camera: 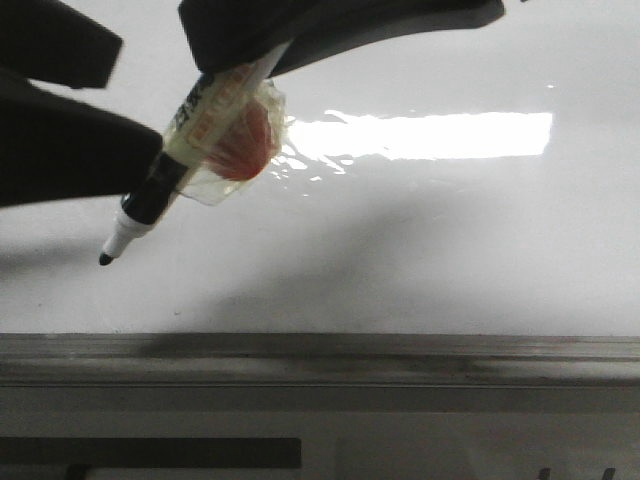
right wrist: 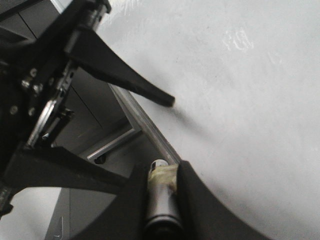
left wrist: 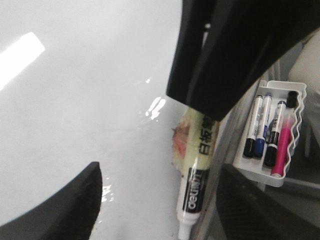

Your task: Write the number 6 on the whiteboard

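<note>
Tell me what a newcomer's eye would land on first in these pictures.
First, the marker held in the right gripper, slanting down across the upper left of the front view, uncapped tip close to the whiteboard, with clear tape and something orange around its barrel. Next, the bright rectangular glare on the board just right of the marker. No stroke shows on the board, and the left wrist view shows a white tray of spare pens beside it.

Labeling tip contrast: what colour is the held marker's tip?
Black, on a white nose; the marker tip shows best in the front view.
</note>
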Robot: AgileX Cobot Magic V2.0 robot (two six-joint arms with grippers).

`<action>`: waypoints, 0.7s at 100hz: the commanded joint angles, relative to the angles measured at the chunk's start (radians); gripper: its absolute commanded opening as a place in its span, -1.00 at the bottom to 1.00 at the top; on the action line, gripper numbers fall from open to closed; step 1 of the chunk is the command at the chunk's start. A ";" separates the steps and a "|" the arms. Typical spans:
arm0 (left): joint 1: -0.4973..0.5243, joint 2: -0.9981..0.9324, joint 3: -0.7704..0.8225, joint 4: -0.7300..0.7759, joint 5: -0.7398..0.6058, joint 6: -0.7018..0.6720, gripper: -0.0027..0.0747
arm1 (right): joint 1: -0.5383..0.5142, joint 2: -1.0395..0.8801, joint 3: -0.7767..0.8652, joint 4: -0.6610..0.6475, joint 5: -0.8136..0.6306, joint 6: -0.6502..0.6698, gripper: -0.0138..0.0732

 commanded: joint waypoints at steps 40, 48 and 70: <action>0.302 -0.257 -0.031 -0.086 0.018 -0.011 0.21 | -0.223 0.009 -0.177 0.041 -0.047 -0.007 -0.83; 0.349 -0.257 -0.030 -0.114 0.017 -0.011 0.21 | -0.261 0.026 -0.216 0.039 -0.045 -0.007 -0.83; 0.387 -0.257 -0.030 -0.121 -0.012 -0.011 0.21 | -0.302 0.095 -0.247 0.035 -0.009 -0.007 -0.83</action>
